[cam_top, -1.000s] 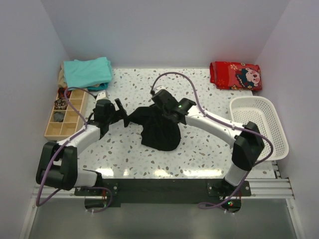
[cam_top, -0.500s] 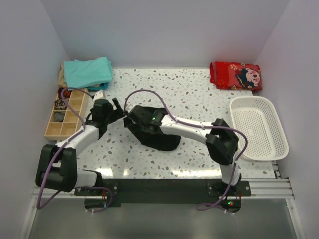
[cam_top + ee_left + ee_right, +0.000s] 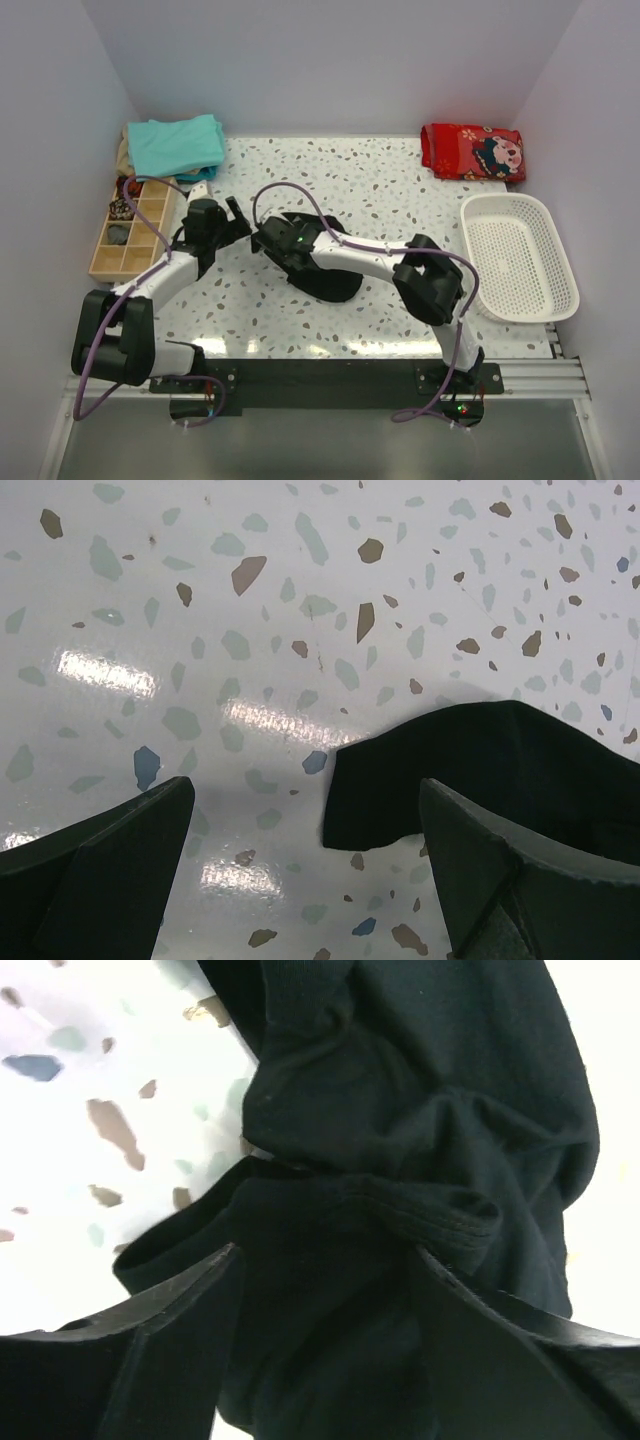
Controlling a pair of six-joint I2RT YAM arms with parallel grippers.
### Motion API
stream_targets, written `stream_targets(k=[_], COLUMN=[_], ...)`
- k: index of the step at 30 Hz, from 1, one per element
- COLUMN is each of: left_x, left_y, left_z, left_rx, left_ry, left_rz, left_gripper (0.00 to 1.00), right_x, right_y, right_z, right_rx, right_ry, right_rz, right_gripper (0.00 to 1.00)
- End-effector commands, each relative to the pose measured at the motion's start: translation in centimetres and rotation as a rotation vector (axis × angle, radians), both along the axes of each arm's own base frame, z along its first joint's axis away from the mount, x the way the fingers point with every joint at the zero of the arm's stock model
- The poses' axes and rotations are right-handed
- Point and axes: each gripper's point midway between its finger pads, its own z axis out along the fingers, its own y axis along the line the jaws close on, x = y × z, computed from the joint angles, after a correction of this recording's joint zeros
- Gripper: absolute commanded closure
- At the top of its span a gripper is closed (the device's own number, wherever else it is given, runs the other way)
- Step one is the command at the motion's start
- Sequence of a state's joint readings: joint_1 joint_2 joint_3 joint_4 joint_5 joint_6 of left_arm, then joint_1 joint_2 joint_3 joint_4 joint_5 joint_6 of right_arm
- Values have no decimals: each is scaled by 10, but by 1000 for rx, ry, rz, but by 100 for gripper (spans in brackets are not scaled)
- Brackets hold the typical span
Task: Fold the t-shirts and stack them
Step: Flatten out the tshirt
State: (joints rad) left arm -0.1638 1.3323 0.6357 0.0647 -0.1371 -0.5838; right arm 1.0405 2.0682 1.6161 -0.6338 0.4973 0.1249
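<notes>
— Any writing, labels or numbers to read here?

— None that can be read. The red cloth [image 3: 472, 151], at about one o'clock on the table [image 3: 400, 190], carries a printed cartoon figure, but no letters can be made out on it.

— And up close, from the wrist cameras?

— Nothing there either. Both show only the black t-shirt [image 3: 420, 1110] and the speckled tabletop, and neither bears any mark that reads as text.
</notes>
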Motion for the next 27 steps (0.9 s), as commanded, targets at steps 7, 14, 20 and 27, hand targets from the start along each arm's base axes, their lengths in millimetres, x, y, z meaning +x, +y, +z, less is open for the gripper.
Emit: stream_targets(k=[7,14,20,27], left_x=[9,11,12,12], left_y=[1,-5,-8,-7], left_z=[13,13,12,12], left_rx=[-12,-31,-42,-32], left_ry=[-61,-66,-69,-68], left_rz=[-2,-25,-34,-39], left_gripper=[0,0,0,0], right_x=[18,20,35,49], right_y=[-3,-17,-12,-4], right_z=[25,102,106,80], right_rx=[17,140,127,171], right_ry=[-118,-252,-268,-190], right_rz=[-48,-56,-33,-29], right_gripper=[100,100,38,25])
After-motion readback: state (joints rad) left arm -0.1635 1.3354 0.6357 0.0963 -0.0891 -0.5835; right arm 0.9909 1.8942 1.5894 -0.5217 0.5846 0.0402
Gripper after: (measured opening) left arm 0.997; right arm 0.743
